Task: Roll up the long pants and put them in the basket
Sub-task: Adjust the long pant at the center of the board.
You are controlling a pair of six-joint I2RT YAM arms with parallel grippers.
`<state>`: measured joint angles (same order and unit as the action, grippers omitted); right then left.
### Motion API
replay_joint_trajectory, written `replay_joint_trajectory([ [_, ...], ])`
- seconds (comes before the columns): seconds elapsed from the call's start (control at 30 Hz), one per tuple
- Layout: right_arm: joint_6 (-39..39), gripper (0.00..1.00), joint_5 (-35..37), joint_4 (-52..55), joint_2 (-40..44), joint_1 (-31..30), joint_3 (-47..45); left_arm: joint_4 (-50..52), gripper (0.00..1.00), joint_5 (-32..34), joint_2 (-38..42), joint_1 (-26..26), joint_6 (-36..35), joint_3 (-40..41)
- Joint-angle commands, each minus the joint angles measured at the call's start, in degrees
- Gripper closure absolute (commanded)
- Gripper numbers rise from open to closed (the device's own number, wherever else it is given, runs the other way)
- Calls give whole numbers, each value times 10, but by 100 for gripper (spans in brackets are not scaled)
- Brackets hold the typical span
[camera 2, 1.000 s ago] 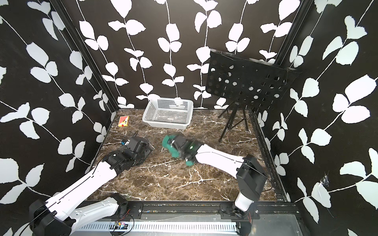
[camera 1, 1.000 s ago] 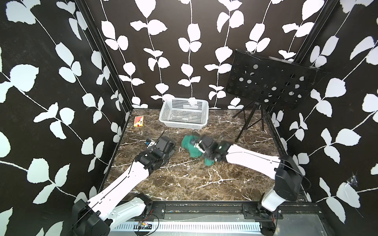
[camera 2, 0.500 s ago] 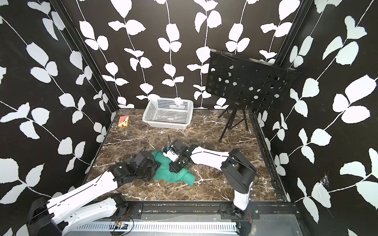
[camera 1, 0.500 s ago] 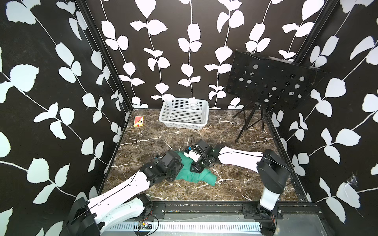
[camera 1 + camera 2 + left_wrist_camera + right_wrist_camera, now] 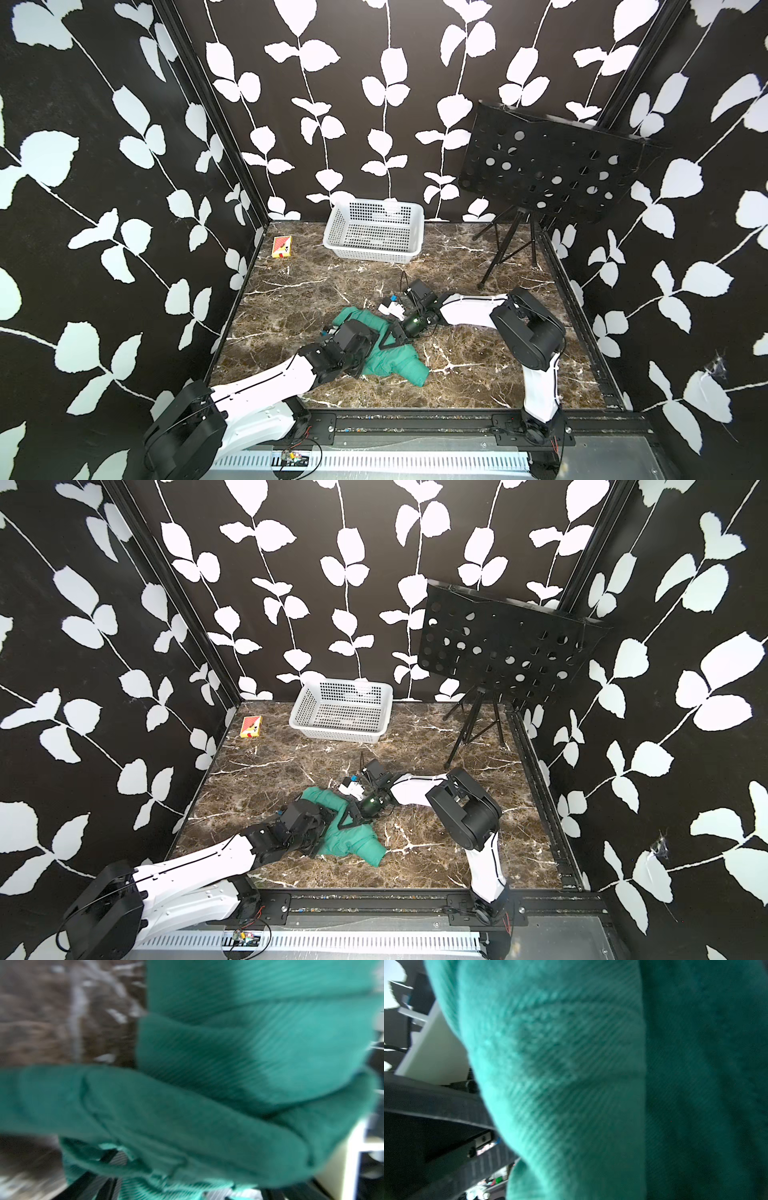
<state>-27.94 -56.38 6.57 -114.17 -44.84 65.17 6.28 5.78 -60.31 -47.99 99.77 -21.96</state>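
Slackening could unroll the bunched long pants [image 5: 392, 362]; I cannot tell whether left gripper or right gripper [image 5: 388, 338] clamps them

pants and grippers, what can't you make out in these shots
- Left gripper jaws: its own wrist covers them in both top views; left wrist view is blurred, pants over them.
- Right gripper grip: pants fill the right wrist view.
- Pants' roll: bunched, arms cover the middle in top views.

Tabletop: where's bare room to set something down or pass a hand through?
Free: the marble between the basket and the long pants; the near strip between the pants and the right arm's base. Crowded: front centre, both arms over the pants; back right, stand legs.
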Motion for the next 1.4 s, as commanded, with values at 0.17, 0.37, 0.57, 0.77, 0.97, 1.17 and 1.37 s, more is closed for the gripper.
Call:
replay_joint_trajectory([
  [0.17, 2, 65, -18, 35, 24, 19, -2, -82, 2, 35, -79, -3, -15, 27],
  [0.37, 50, 20, 280, 164, 152, 26, -31, -39, 12, 5, -161, -3, 7, 0],
  [0.57, 90, 6, 557, 133, 313, -30, -122, -18, 13, -26, -200, -3, 15, -14],
  [0.77, 243, 1, 727, -5, 377, -166, -207, 17, 13, -20, -195, -3, 10, -29],
  [0.97, 274, 1, 714, -48, 310, -188, -188, 25, 13, -22, -198, -3, 10, -38],
  [1.17, 235, 10, 738, -83, 222, -188, -196, 22, 6, -27, -194, -3, 14, -48],
  [1.37, 217, 56, 698, -102, 182, -179, -216, 4, 1, -10, -160, -3, 29, -53],
])
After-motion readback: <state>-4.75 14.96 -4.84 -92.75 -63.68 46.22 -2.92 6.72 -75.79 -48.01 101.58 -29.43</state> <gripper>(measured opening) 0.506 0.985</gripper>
